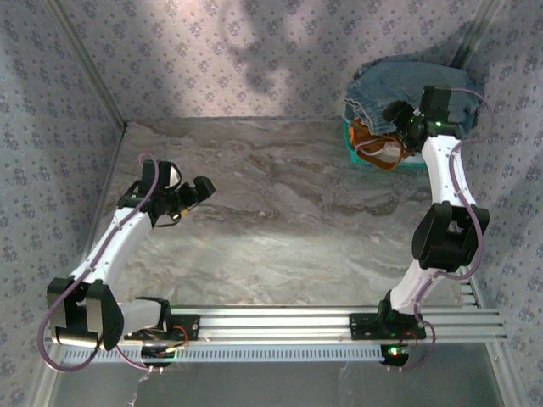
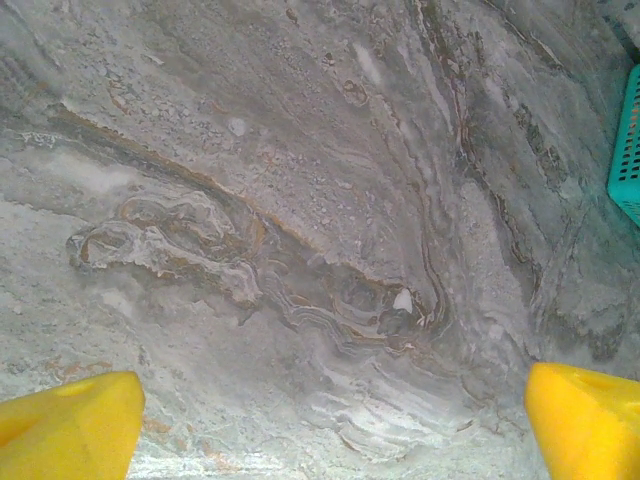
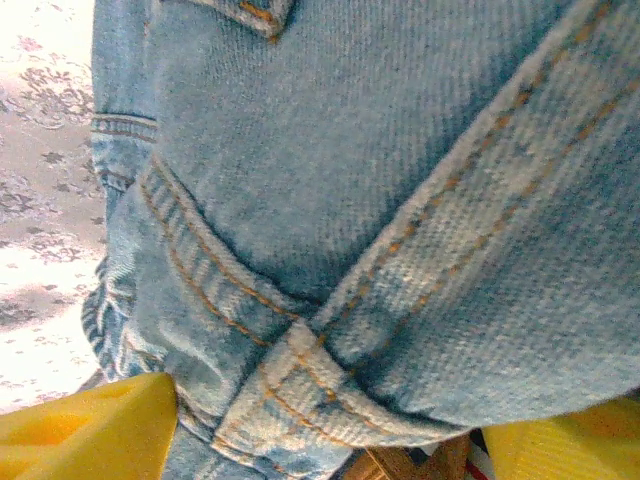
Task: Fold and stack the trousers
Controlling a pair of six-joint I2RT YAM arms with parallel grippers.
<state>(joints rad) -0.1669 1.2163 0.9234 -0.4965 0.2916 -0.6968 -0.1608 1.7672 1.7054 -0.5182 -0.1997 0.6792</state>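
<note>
The trousers (image 1: 397,83) are light blue denim jeans, bunched in a heap on a teal basket (image 1: 413,168) at the table's far right corner. My right gripper (image 1: 397,115) reaches into the heap from the right. In the right wrist view the denim (image 3: 350,190) is very close, and its stitched seams cross between my yellow fingers (image 3: 90,430). The right gripper (image 3: 330,440) stands open wide with a fold of the trousers in the gap. My left gripper (image 1: 202,188) hovers open over the bare table at the left, and the left wrist view has nothing between the left gripper's (image 2: 330,425) fingers.
An orange-brown garment (image 1: 373,140) with white trim lies in the basket under the jeans, and a bit of it peeks out below the denim (image 3: 410,465). The basket's teal wall (image 2: 628,150) stands at the right edge. Patterned walls close in the marble table (image 1: 271,212).
</note>
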